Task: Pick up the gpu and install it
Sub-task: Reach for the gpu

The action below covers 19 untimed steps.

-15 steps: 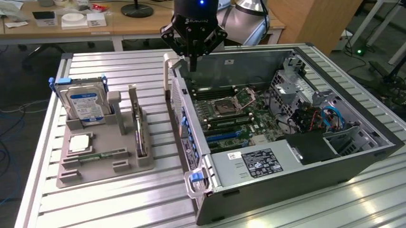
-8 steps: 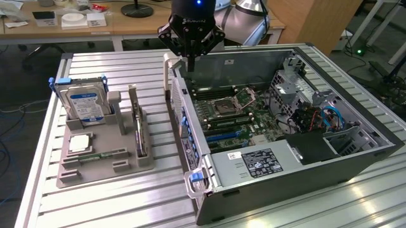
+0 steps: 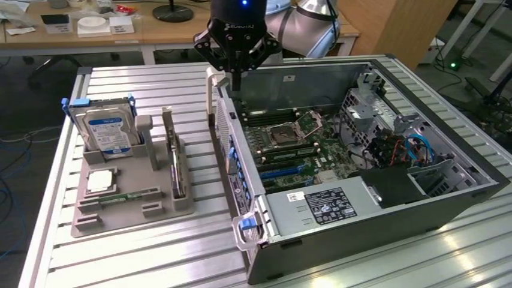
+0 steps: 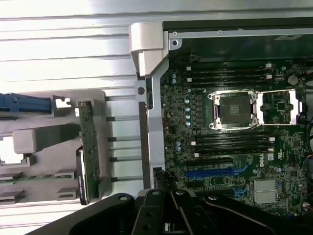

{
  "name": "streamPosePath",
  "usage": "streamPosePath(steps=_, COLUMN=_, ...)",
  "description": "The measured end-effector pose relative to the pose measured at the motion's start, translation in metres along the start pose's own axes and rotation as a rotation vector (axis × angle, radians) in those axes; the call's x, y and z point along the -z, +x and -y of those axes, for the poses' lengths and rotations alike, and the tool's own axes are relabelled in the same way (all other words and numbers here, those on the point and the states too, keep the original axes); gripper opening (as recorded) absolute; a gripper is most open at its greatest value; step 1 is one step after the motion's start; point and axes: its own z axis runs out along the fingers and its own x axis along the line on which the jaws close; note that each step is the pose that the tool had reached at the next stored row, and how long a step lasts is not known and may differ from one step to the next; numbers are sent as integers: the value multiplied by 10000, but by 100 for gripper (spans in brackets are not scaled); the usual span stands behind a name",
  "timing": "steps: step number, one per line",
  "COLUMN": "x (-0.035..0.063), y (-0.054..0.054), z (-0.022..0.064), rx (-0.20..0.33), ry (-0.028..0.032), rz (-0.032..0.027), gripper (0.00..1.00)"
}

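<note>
The gpu (image 3: 171, 157) stands on edge in a slot of the grey parts holder (image 3: 120, 213), to the exterior view's left of the open computer case (image 3: 384, 198). From the wrist view I see the gpu (image 4: 90, 147) edge-on, a green board with a black block on one side. My gripper (image 3: 235, 83) hangs shut and holds nothing, above the case's wall at the far corner nearest the holder. Its dark fingers (image 4: 182, 211) show against the case's far side wall in the exterior view.
In the holder a silver hard drive (image 3: 108, 129) stands upright, with a processor (image 3: 102, 180) and a memory stick (image 3: 122, 197) lying flat. Inside the case are the bare CPU socket (image 3: 289, 130), a power supply (image 3: 320, 207) and cables (image 3: 412, 150). A desk (image 3: 144, 27) stands behind.
</note>
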Motion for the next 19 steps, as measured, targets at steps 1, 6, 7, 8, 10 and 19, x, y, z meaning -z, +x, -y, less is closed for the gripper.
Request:
streamPosePath(steps=1, x=0, y=8, z=1, rx=0, ry=0, rz=0, gripper=11)
streamPosePath(steps=6, x=2, y=43, z=3, rx=0, ry=1, rz=-1, gripper=11)
streamPosePath(steps=7, x=1, y=50, z=4, rx=0, ry=0, rz=0, gripper=11)
streamPosePath(steps=8, x=2, y=57, z=4, rx=-1, ry=0, rz=0, gripper=11)
streamPosePath(steps=10, x=2, y=72, z=5, rx=0, ry=0, rz=-1, gripper=11)
streamPosePath(steps=19, x=4, y=135, z=10, rx=-1, ry=0, rz=-1, gripper=11)
